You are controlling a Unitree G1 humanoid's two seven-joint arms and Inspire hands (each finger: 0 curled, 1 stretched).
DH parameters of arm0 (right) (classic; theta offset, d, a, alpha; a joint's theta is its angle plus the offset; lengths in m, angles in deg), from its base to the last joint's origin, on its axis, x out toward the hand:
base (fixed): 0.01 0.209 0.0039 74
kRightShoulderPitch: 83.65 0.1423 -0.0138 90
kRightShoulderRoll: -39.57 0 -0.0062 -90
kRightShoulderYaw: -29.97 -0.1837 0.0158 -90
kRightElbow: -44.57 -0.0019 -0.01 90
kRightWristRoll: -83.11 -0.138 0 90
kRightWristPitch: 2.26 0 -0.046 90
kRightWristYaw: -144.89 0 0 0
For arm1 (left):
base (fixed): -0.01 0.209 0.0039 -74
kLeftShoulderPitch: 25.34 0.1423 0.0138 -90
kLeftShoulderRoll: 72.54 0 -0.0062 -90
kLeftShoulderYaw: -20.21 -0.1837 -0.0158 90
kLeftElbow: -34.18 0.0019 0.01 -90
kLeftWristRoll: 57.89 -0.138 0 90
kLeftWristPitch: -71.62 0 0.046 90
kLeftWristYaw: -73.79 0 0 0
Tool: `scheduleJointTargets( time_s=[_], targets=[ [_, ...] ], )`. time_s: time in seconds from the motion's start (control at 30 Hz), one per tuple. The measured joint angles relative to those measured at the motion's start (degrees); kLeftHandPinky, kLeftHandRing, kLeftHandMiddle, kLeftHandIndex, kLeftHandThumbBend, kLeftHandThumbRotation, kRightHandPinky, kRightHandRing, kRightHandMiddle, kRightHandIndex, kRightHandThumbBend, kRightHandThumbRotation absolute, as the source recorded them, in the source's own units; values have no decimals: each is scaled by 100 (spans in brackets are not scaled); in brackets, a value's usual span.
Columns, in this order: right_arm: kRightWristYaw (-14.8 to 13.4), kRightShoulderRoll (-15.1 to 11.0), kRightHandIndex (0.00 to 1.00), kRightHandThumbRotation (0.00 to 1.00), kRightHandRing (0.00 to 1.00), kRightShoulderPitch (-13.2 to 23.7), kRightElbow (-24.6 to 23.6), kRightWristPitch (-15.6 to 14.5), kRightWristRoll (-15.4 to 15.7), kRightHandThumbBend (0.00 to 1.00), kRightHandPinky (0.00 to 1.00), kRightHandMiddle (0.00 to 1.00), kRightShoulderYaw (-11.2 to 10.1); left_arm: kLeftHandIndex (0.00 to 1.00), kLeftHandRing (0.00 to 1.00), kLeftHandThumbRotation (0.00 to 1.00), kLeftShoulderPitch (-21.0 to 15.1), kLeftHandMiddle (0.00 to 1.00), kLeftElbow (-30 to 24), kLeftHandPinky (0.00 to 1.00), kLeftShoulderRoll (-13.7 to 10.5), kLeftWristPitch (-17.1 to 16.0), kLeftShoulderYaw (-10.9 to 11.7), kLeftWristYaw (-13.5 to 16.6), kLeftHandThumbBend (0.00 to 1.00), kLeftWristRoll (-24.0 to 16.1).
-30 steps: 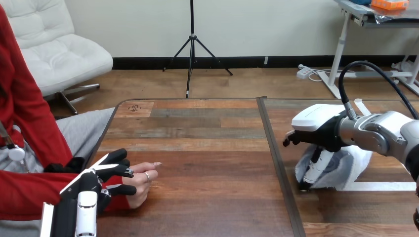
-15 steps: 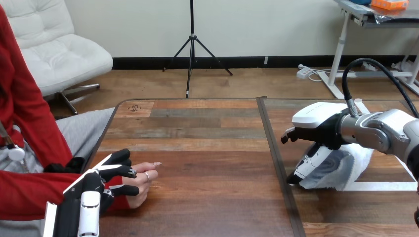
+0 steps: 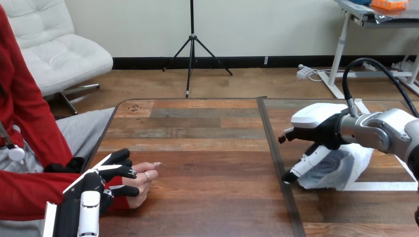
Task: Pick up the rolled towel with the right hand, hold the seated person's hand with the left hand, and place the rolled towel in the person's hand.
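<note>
Here, at the wooden counter (image 3: 207,163), your robot's right hand (image 3: 322,132) hangs over the rolled towel (image 3: 348,165) on the view's right side. Its thumb is nearly straight, slanting down and left along the towel's near-left face, with the tip at the counter surface just beside the dark seam (image 3: 276,148) that divides the two tabletop panels. The fingers jut out to the left, clear of the cloth, so you have a hand that touches the towel but is not closed around it. The towel, white with a grey-blue inner fold, lies on the counter beneath and behind that hand, its lower edge just beside a strip of white tape (image 3: 378,186). Across the counter, at the view's lower left, your robot's left hand (image 3: 91,185) is on the person's hand (image 3: 143,180), which is above the counter near the left edge. The black fingers are curled over the back of it near the red sleeve, and the thumb sits against its near side, so it is gripped between them.
</note>
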Motion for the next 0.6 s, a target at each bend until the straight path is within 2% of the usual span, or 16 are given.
scheduleJointTargets(
  time_s=[0.27,0.6],
  targets=[
    [150,-12,90,86,84,0,-25,146,-279,100,73,88,-219,51,76,100,0,77,0,52,0,0,0,1,46,-4],
    [459,-123,92,89,86,1,-195,380,-605,100,75,90,-513,51,77,100,-4,78,0,53,0,7,1,7,47,-6]
  ],
)
